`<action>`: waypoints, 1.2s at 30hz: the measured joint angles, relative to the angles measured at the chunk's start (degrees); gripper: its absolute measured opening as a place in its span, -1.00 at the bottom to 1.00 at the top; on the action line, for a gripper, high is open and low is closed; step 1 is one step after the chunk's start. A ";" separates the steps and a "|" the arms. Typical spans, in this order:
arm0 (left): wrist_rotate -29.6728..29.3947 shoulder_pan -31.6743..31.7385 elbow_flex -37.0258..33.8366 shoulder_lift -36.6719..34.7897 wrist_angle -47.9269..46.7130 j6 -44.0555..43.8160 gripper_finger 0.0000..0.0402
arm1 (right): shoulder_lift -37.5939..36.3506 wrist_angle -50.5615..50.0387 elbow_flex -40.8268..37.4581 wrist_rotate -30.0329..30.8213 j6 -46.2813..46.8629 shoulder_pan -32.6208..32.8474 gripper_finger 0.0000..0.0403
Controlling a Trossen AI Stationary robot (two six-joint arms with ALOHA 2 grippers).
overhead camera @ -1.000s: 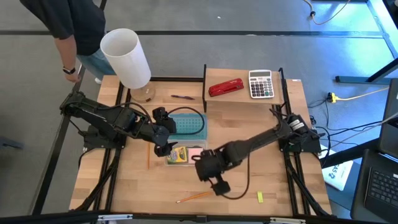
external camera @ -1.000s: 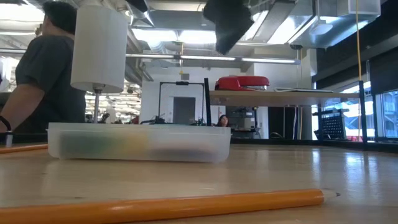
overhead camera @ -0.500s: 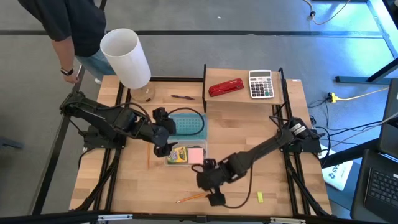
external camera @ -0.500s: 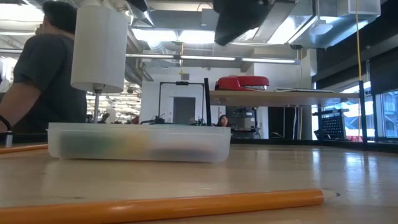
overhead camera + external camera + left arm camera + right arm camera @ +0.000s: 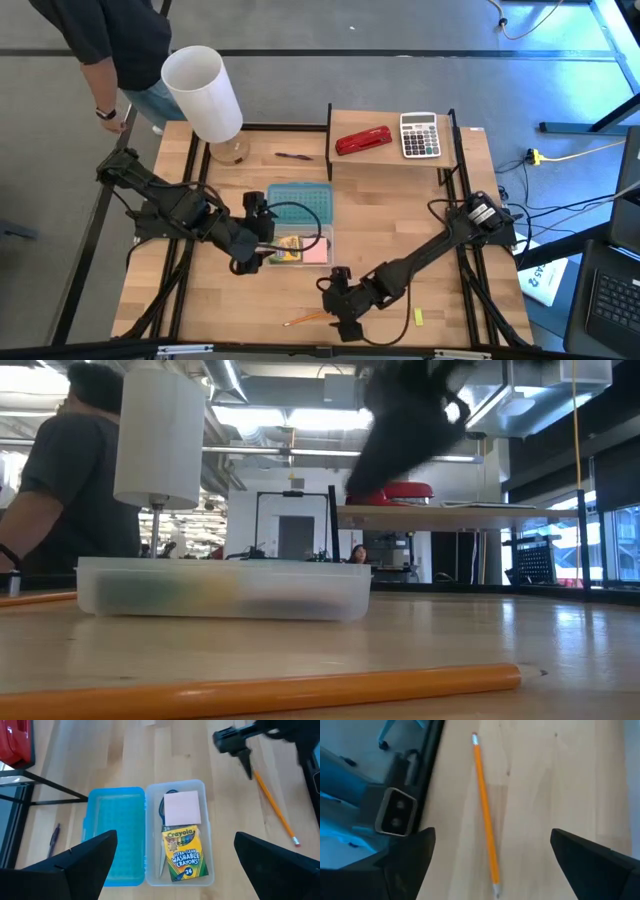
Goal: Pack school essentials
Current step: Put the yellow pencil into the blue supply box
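Observation:
A clear pencil case (image 5: 297, 249) lies open on the table with its blue lid (image 5: 301, 199) flat beside it. In the left wrist view the case holds the green-yellow crayon box (image 5: 183, 854), the pink sticky-note pad (image 5: 182, 807) and blue scissor handles (image 5: 162, 808). My left gripper (image 5: 175, 837) is open, above the case and slightly to its left (image 5: 249, 262). My right gripper (image 5: 345, 324) is open over an orange pencil (image 5: 485, 816) lying near the table's near edge; its fingers stand either side of the pencil without touching. The yellow block (image 5: 418, 316) and the dark-purple pen (image 5: 293, 156) lie loose.
A raised shelf (image 5: 400, 160) at the far right carries the red stapler (image 5: 363, 140) and the grey calculator (image 5: 420, 135). A white lamp (image 5: 203, 92) stands at the far left, with a person (image 5: 110, 40) beyond it. The low camera (image 5: 395, 812) sits at the near edge.
My right gripper has moved from beside the case toward the table's near edge and come down over the loose pencil. My left gripper has drawn back from the case toward the near left, uncovering the blue lid. Nothing on the table has moved.

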 joint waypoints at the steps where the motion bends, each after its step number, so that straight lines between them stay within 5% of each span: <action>1: 0.00 -0.08 0.00 0.00 0.00 -0.02 0.97 | 0.00 1.33 -0.99 0.10 0.08 -0.05 0.97; 15: -1.62 -0.03 0.00 0.00 0.00 -0.19 0.97 | 0.00 14.55 -9.67 0.22 -6.32 0.05 0.97; 36: -2.67 -1.04 0.00 0.00 1.18 1.88 0.97 | 4.94 20.08 -9.81 0.12 -10.84 0.34 0.97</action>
